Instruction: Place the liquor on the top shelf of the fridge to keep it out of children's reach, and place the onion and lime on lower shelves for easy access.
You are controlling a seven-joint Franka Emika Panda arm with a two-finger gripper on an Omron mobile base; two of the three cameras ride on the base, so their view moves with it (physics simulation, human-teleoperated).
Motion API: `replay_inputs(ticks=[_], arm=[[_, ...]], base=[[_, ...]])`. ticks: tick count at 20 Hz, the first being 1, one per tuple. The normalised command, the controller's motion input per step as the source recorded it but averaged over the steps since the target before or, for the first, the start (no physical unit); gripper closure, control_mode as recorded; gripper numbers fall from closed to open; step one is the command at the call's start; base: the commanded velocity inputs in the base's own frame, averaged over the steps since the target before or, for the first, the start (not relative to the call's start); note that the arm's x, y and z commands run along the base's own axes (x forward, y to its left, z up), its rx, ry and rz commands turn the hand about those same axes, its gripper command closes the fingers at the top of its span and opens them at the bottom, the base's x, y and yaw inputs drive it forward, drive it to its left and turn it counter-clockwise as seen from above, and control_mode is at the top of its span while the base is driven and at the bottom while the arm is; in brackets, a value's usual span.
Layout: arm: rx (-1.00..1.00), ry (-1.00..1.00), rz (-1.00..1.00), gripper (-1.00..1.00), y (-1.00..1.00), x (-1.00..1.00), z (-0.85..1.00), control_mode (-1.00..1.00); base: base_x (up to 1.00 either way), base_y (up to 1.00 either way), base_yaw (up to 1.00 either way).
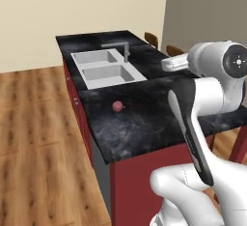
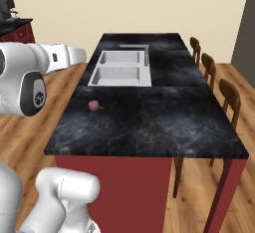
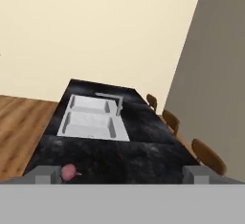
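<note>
Onion (image 1: 117,106), a small round ball with no long axis, is seen resting on the dark island counter (image 1: 144,119) just in front of the double sink (image 1: 107,68), below and left of the wide-spread, empty gripper (image 3: 123,174) held above the counter's near edge.

onion (image 3: 68,171) on black counter (image 3: 143,158), near sink (image 3: 93,121)
</note>
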Motion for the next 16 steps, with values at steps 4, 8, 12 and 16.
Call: replay_inputs(ticks=[4, 8, 12, 16], arm=[[-0.01, 0.00, -0.12, -1.00, 0.26, 0.03, -0.06, -1.00], [0.00, 0.06, 0.00, -1.00, 0.03, 0.00, -0.28, -1.00], [0.00, 0.14, 0.00, -1.00, 0.18, 0.00, -0.46, -1.00], [0.00, 0.20, 0.00, -1.00, 0.30, 0.04, -0.50, -1.00]], base=[[0.00, 0.00, 0.00], [0.00, 0.00, 0.00], [0.00, 0.00, 0.00], [0.00, 0.00, 0.00]])
